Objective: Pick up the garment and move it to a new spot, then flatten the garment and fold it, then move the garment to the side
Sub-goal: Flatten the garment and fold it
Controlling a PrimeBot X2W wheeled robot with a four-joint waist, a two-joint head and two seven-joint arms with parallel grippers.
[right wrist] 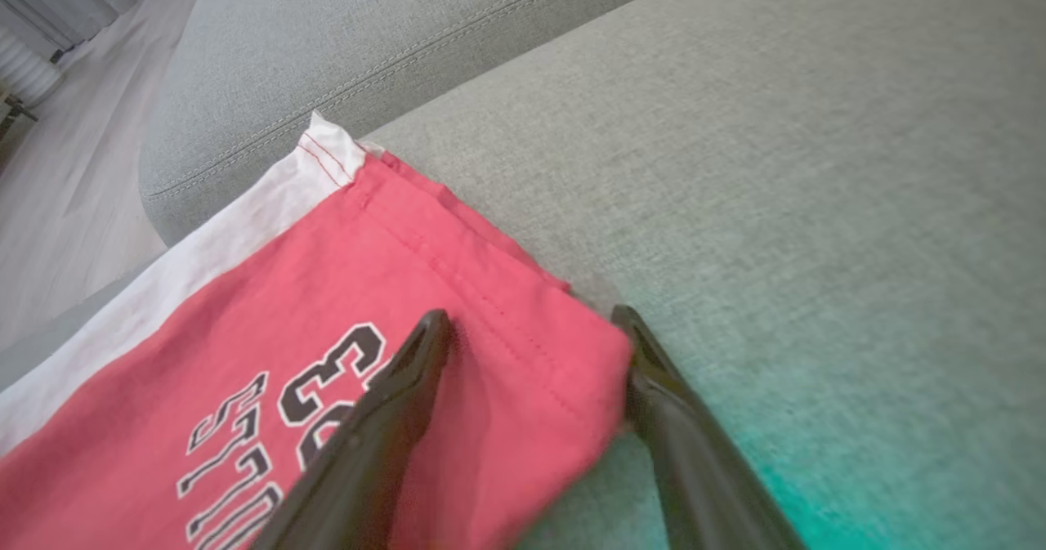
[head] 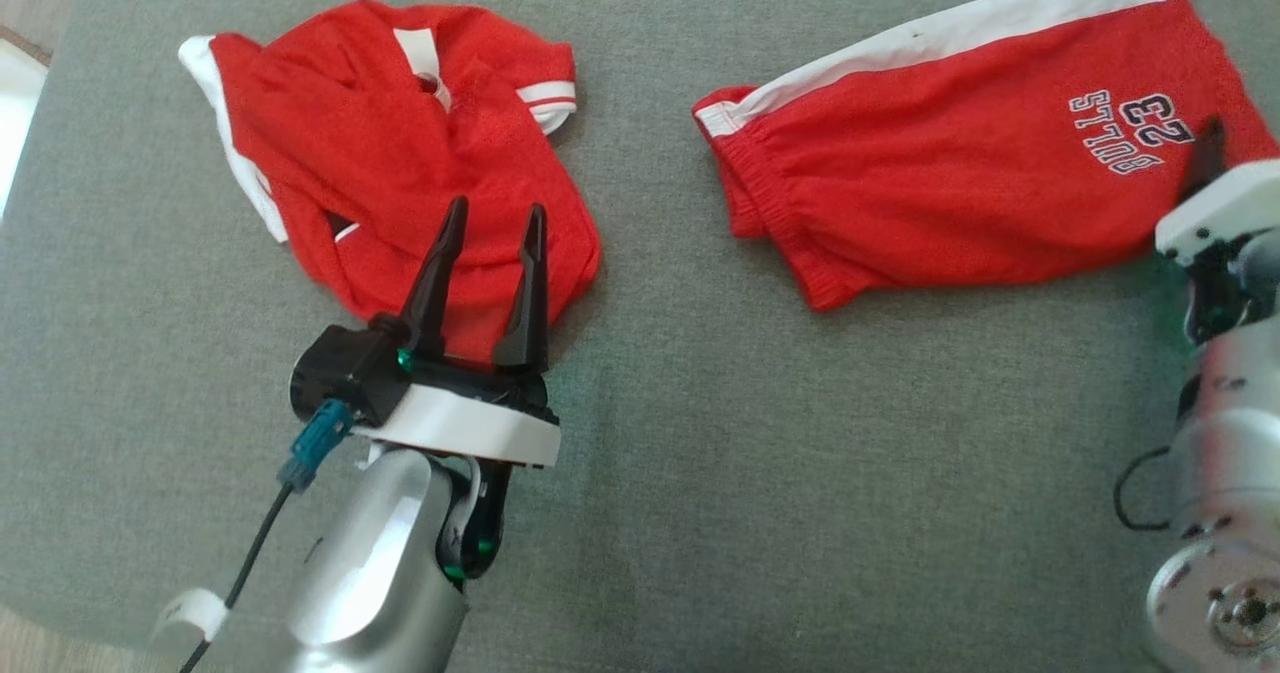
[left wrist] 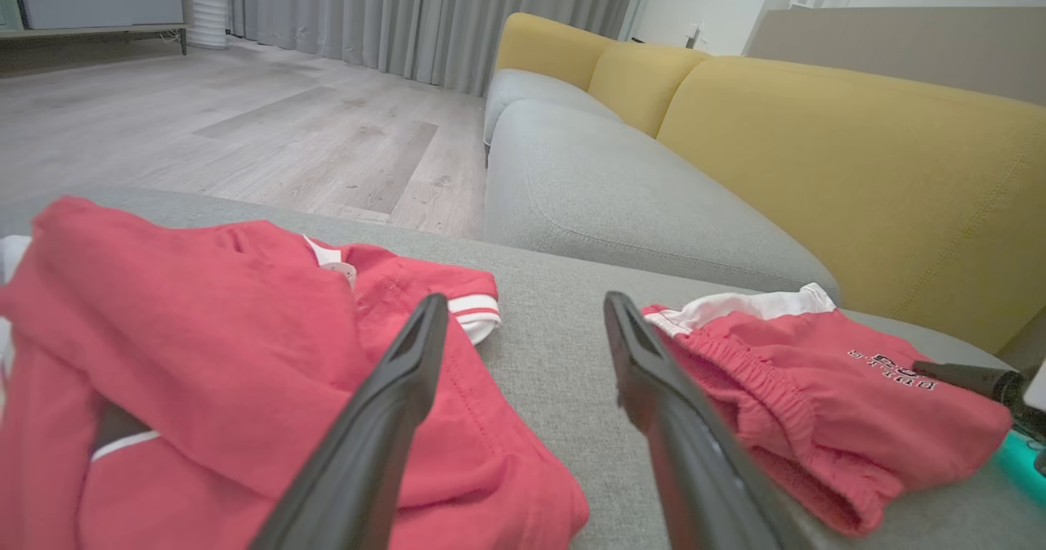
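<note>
Grey couch cushion (head: 700,473) with 2 red pieces on it. Left gripper (head: 498,208) is spread wide, jersey (head: 400,143) just under its fingertips. Right gripper (right wrist: 531,317) is wide too, a corner of the shorts (head: 960,183) between its fingers.

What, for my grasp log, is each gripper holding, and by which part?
Nothing is held. The left gripper hangs open over the shirt; the right gripper, open, straddles the shorts' corner.
</note>
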